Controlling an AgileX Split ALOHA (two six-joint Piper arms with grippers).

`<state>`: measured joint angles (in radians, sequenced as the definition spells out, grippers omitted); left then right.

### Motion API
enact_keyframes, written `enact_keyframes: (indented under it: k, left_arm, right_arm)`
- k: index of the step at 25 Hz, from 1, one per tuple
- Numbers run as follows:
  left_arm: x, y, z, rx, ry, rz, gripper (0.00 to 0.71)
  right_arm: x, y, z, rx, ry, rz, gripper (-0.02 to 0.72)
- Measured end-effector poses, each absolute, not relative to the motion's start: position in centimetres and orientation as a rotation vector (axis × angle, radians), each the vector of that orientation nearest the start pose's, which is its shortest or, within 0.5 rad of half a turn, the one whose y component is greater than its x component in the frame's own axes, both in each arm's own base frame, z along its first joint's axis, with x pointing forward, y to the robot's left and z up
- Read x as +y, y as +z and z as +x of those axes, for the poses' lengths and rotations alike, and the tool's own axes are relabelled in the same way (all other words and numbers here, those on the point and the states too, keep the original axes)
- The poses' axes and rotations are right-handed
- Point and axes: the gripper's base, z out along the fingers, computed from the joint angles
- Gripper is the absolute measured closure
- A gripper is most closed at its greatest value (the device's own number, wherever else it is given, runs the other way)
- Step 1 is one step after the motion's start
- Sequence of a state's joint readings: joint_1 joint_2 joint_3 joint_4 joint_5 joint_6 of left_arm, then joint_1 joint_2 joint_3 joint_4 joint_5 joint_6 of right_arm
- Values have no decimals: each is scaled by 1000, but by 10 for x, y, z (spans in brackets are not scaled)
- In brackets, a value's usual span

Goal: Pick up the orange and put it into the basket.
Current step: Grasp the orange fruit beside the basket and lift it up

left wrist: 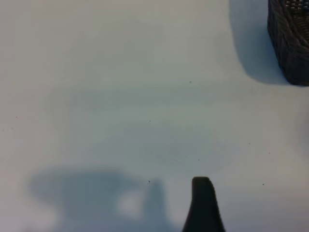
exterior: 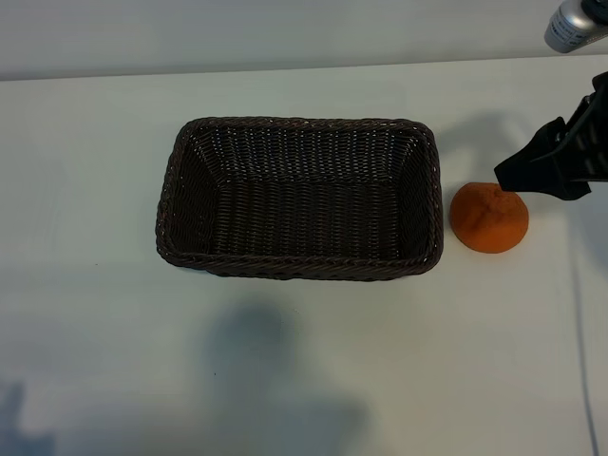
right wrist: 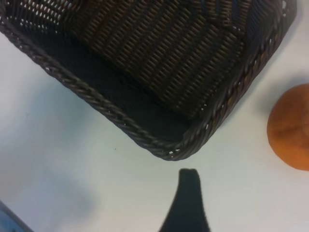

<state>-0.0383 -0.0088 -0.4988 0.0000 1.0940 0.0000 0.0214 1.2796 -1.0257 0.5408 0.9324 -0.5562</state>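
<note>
The dark brown wicker basket (exterior: 299,130) stands empty in the middle of the white table. Just to its right the orange (exterior: 489,220) rests on the table, apart from the rim. My right gripper (exterior: 521,171) hovers over the orange's far right side, open, with one black finger reaching above the fruit. In the right wrist view one finger (right wrist: 188,198) shows, the right gripper (right wrist: 155,203) has nothing in it, a corner of the basket (right wrist: 159,140) lies ahead and the orange (right wrist: 292,128) sits at the edge. My left gripper (left wrist: 154,208) is open over bare table; one finger (left wrist: 203,205) shows.
The left arm is out of the exterior view; only soft shadows fall on the table's near side (exterior: 275,380). A corner of the basket (left wrist: 292,38) shows in the left wrist view. A grey cylindrical part (exterior: 575,24) sits at the far right.
</note>
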Motion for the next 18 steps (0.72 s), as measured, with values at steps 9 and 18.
enact_keyframes:
  k: [9, 18]
  left_arm:
    - [0, 274, -8, 2070, -25, 42, 183]
    - [0, 274, -8, 2070, -25, 42, 183]
  right_arm:
    - [33, 313, 255, 2463, 311, -422, 112]
    - [26, 294, 276, 2489, 203, -389, 112]
